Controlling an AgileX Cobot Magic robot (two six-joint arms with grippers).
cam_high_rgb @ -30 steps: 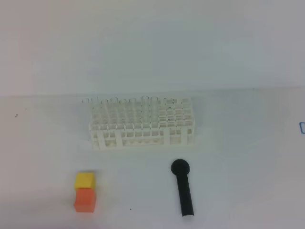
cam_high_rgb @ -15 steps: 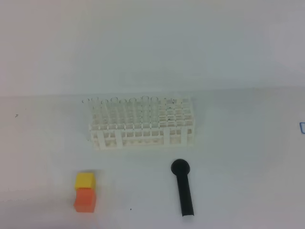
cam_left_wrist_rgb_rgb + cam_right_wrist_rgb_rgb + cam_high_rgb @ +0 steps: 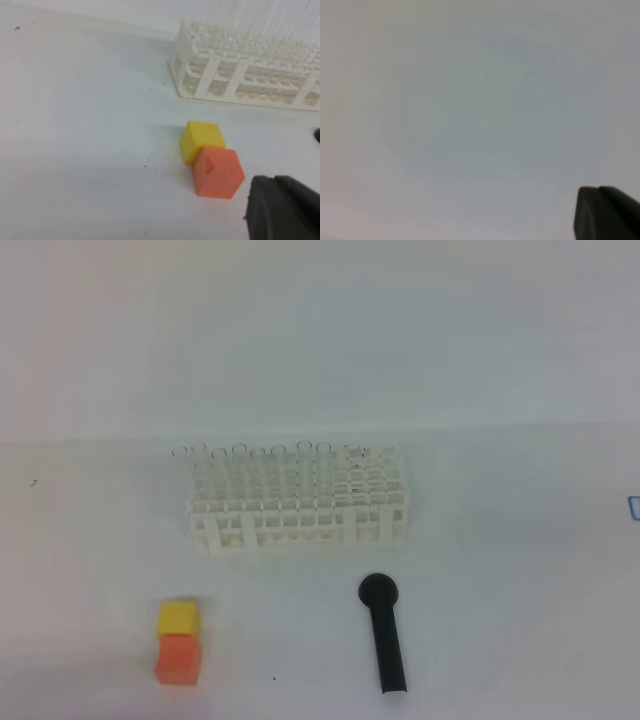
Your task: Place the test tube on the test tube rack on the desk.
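Observation:
The white test tube rack stands on the desk in mid view. Several clear test tubes stand upright along its back row. The left wrist view shows the rack at top right, with the tubes as faint streaks above it. No tube lies loose in any view. Neither arm shows in the high view. My left gripper is a dark shape in the bottom right corner of its own view, fingers together, holding nothing. My right gripper looks the same over bare white surface.
A black round-headed stick lies in front of the rack's right half, head toward it. A yellow block touches an orange block at front left; both blocks, yellow and orange, sit just ahead of my left gripper.

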